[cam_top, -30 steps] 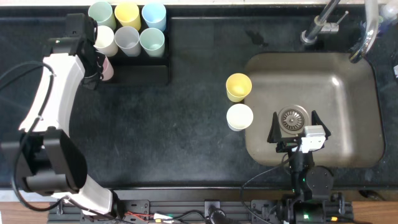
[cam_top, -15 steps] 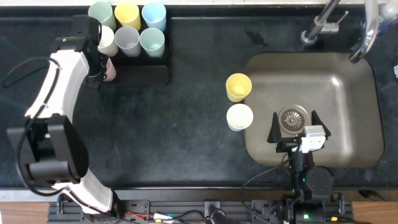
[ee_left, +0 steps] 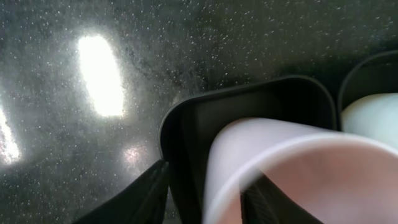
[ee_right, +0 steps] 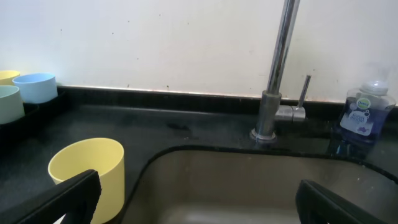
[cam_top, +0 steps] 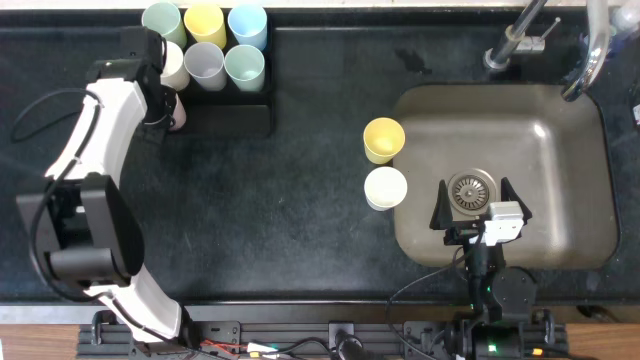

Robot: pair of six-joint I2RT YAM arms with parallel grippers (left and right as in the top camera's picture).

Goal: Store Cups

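Opening around rim of pink cup (ee_left: pixel 298 168), left pincer (ee_left: pixel 208 190), mouth up, long axis near vertical, in rack (ee_left: pixel 186 124)

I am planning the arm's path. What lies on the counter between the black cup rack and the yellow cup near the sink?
Nothing. In the top view, the counter between the rack and the yellow cup is bare.

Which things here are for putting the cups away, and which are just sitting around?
For the job: pink cup in the rack, black rack, six other cups already in it, yellow cup and white cup on the counter.
Just lying about: sink, tap, soap bottle.
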